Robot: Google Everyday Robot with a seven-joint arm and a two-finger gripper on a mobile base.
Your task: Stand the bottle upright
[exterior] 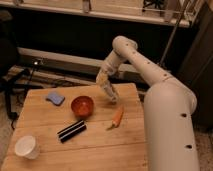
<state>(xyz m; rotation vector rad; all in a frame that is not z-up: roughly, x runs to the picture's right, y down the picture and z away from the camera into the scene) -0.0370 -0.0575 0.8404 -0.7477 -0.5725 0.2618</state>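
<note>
step: bottle (pixel 103 78) carried, tilted, above far side of bench (pixel 100 145) | tool (pixel 111 94) clenched on bottle, right of bowl (pixel 82 105) | next: bottle to be turned cap-up and lowered onto bare wood

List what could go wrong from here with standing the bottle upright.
1. The shut gripper hangs tilted above the table's far edge; a bottle released there could topple or roll off.
2. The carrot and bowl lie close below; a descent could knock them.
I cannot make out the bottle itself.
</note>
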